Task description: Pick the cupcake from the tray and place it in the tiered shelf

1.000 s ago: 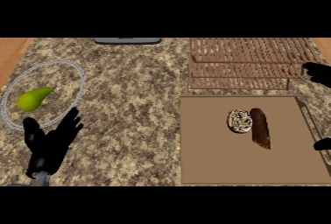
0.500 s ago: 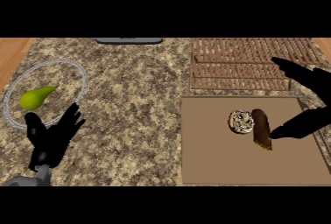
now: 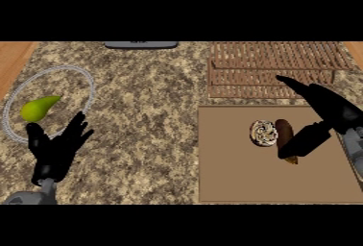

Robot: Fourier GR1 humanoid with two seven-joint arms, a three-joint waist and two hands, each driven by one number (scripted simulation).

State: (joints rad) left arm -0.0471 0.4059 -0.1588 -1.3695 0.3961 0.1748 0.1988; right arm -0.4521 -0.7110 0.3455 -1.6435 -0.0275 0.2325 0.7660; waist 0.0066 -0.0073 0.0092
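With fingers spread open, the right hand (image 3: 332, 111) should lower onto the cupcake (image 3: 264, 133) just left of its thumb, avoiding the brown pastry (image 3: 285, 135) between.

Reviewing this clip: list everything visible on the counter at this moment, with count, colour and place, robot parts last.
cupcake: one, pale with dark swirls, on the tray, left of the brown item
brown item: one, long, dark brown, on the tray; cannot tell what it is
tray: one, tan, front right
tiered shelf: one, brown slatted wood, behind the tray
pear: one, green, on the plate
plate: one, clear, left
dark object: one, at far edge
left robot hand: black, open, resting front left
right robot hand: black, open, above tray's right side
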